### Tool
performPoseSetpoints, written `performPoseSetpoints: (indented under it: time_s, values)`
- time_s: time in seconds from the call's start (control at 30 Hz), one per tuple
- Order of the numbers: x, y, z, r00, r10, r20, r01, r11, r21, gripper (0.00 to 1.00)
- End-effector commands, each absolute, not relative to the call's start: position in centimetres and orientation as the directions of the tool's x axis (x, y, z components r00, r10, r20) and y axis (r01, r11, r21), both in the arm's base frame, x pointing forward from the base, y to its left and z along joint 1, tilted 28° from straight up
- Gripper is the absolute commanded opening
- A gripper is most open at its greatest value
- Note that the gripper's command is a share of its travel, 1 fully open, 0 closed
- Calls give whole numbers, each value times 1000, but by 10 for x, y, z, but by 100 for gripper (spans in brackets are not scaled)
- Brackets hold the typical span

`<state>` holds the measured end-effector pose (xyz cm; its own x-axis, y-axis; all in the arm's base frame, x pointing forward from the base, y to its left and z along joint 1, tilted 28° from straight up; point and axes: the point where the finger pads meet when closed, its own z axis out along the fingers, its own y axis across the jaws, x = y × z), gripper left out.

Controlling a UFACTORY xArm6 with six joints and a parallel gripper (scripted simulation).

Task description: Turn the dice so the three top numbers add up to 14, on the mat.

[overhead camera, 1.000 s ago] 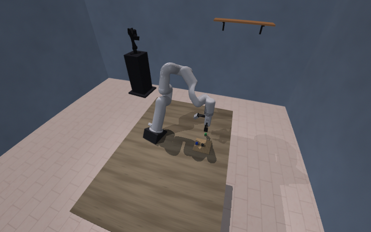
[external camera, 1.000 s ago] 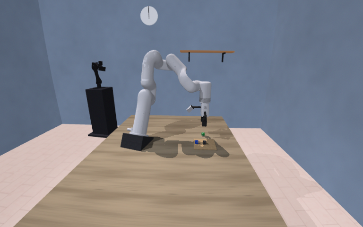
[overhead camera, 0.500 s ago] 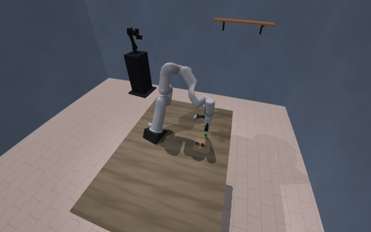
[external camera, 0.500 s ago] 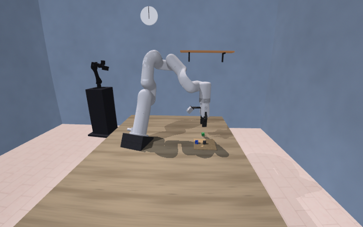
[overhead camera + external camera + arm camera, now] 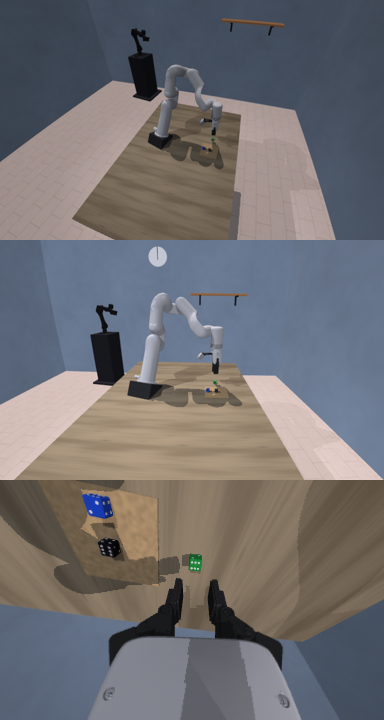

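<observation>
Hanging above the table point(image 5: 169, 198) point(image 5: 169, 438) point(image 5: 250, 530), the gripper point(image 5: 213, 134) point(image 5: 215, 373) point(image 5: 195, 588) has its fingers partly spread, with nothing between them. Below the fingertips, the green die point(image 5: 212, 138) point(image 5: 214, 381) point(image 5: 195, 563) sits on the wood, off the mat point(image 5: 213, 154) point(image 5: 222, 395) point(image 5: 140, 530) and near its edge; the wrist view shows six pips on one of its faces. The mat bears the black die point(image 5: 209, 149) point(image 5: 216, 390) point(image 5: 109, 547) and the blue die point(image 5: 203, 148) point(image 5: 208, 390) point(image 5: 97, 506), near each other but apart. I cannot tell the three top numbers for certain. Well apart from the mat, the white arm rises from a black base point(image 5: 152, 140) point(image 5: 133, 391). Beyond the table, a small black arm point(image 5: 137, 42) point(image 5: 101, 317) stands on a dark pedestal point(image 5: 144, 76) point(image 5: 107, 356). On the wall are an orange-brown shelf point(image 5: 252, 22) point(image 5: 219, 294) and a pale round clock point(image 5: 157, 262).
</observation>
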<state>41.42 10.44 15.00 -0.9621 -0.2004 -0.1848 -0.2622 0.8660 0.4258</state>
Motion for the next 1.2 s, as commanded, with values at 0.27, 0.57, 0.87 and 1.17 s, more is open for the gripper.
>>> performPoseSetpoints:
  time_s: [0.27, 0.57, 0.87, 1.17]
  values:
    - [415, 104, 151, -962, -200, -188, -263, 866, 425, 36]
    - [415, 104, 151, -962, -200, -188, -263, 866, 425, 36]
    - [416, 105, 149, -962, -200, -188, -263, 866, 425, 36]
    - [416, 109, 141, -962, -200, -188, -263, 866, 425, 36]
